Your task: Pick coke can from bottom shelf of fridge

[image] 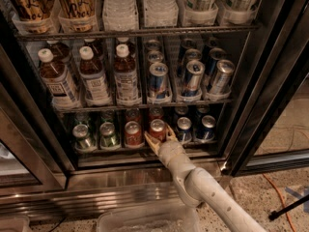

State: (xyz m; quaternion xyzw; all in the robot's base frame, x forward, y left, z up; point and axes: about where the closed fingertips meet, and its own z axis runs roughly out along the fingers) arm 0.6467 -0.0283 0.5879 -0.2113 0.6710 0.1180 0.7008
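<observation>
Two flanking cans (133, 133), pincer (158, 134) at coke can (157, 127)

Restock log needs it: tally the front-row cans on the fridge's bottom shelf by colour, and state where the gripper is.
Green cans: 2
Red coke cans: 2
Dark blue cans: 2
Total: 6
The gripper is at the right-hand red can.
</observation>
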